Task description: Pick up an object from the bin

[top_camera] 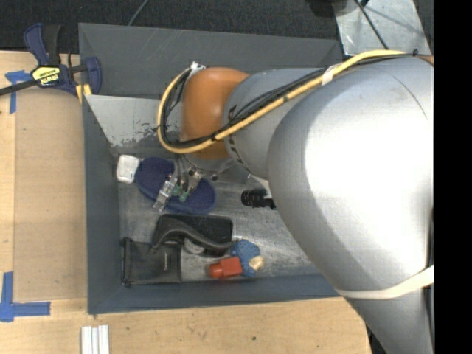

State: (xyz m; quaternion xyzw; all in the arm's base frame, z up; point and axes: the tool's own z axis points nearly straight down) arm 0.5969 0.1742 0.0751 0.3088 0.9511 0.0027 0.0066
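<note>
My gripper [172,192] hangs below the orange wrist cover in the left middle of the bin. Its fingers are open, a small gap between the tips, and nothing shows between them. The tips are over a dark blue, soft, rounded thing [150,174] that spreads to both sides of them; whether they touch it I cannot tell. A small white block [127,169] lies just left of the blue thing. Right below the gripper lies a black, curved, stapler-like tool [193,231].
A flat black piece [147,265] lies by the bin's front left corner. A red-orange block [225,269] and a small blue and tan thing [248,253] sit near the front wall. A short black cylinder [254,198] lies right of the gripper. The arm covers the bin's right side.
</note>
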